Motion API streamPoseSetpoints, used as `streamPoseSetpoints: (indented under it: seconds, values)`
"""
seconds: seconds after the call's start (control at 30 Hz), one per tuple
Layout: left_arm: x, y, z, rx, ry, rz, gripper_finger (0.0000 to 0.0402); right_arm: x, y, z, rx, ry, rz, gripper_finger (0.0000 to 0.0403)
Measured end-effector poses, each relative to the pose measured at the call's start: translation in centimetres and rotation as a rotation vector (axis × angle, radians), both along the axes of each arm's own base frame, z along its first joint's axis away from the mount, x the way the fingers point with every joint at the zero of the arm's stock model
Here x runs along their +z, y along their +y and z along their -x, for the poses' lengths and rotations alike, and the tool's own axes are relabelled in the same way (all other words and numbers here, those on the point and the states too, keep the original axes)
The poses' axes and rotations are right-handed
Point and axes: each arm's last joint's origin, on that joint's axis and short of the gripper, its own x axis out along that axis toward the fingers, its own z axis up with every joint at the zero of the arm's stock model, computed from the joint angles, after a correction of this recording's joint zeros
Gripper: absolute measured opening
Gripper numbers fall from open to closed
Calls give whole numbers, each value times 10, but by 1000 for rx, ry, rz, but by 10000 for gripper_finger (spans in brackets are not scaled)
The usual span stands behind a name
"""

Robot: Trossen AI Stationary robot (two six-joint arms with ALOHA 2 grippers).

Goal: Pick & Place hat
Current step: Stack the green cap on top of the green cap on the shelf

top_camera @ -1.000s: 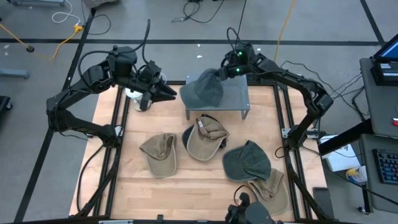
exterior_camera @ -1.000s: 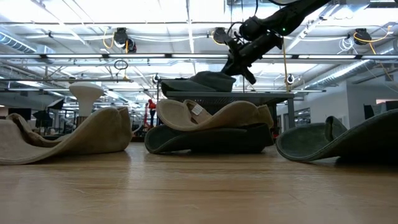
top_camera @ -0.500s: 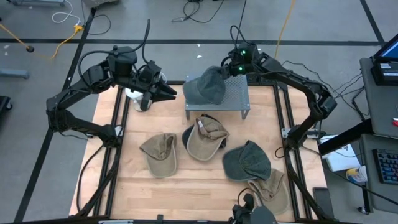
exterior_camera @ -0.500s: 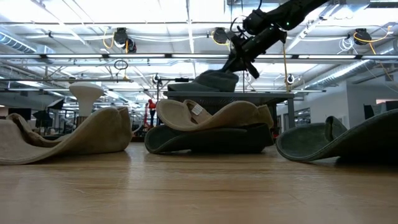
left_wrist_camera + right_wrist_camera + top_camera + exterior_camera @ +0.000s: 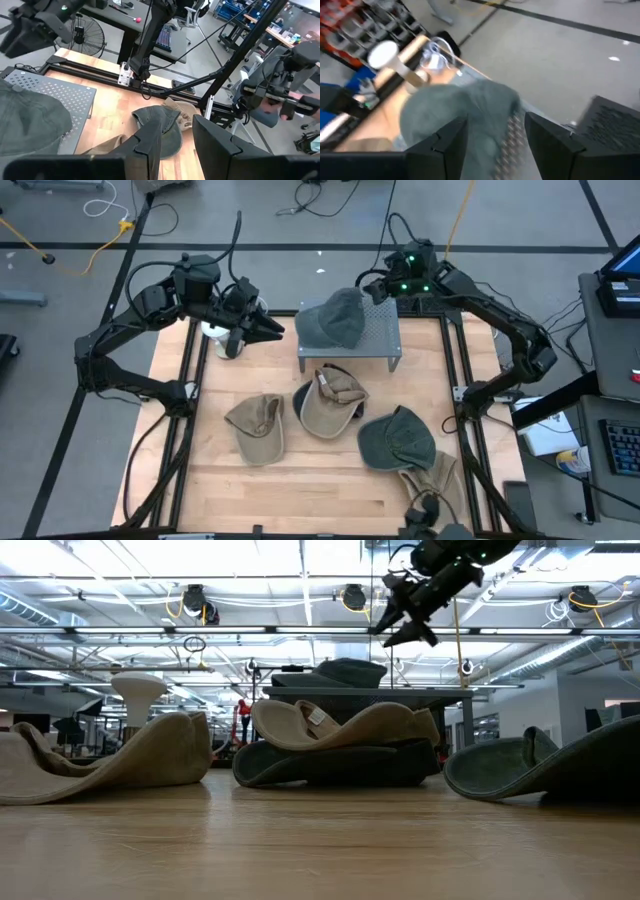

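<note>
A dark green hat (image 5: 332, 320) rests crown up on the grey perforated stand (image 5: 380, 335) at the table's far side. In the low view the hat (image 5: 340, 672) sits on top of the stand (image 5: 420, 693). My right gripper (image 5: 370, 284) hovers open just above the hat's far right side, clear of it (image 5: 395, 632). The right wrist view looks down on the hat (image 5: 460, 115) between the spread fingers. My left gripper (image 5: 265, 330) waits at the far left, open, with nothing between its fingers (image 5: 177, 145).
Several more hats lie on the wooden table: a tan one (image 5: 258, 426), a tan one on a dark one (image 5: 332, 400), a green one (image 5: 398, 438) and a tan one (image 5: 432, 476). A white pedestal (image 5: 213, 330) stands by the left gripper.
My right gripper has opened and let go of the green hat, then risen and drawn back toward the table's far right. The hat, first shifted a little to the right, now lies on the stand.
</note>
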Motion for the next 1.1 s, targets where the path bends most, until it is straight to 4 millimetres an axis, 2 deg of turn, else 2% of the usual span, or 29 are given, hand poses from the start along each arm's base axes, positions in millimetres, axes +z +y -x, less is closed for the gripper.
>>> streamPoseSetpoints:
  seconds: [0.2, 0.6, 0.77, 0.93, 1.1]
  values:
    - [0, 0, 0, 1, 0, 2, 115, 7, 20, 20, 47, 119, 2, 186]
    - [0, 0, 0, 0, 0, -3, 115, 22, 82, 45, 248, 273, -8, 183]
    - [0, 0, 0, 0, 0, -3, 115, 24, 109, 41, 355, 289, -39, 180]
    - [0, 0, 0, 0, 0, -3, 115, 21, 139, 26, 496, 282, -131, 180]
    - [0, 0, 0, 0, 0, -3, 115, 16, 163, 13, 585, 325, -147, 170]
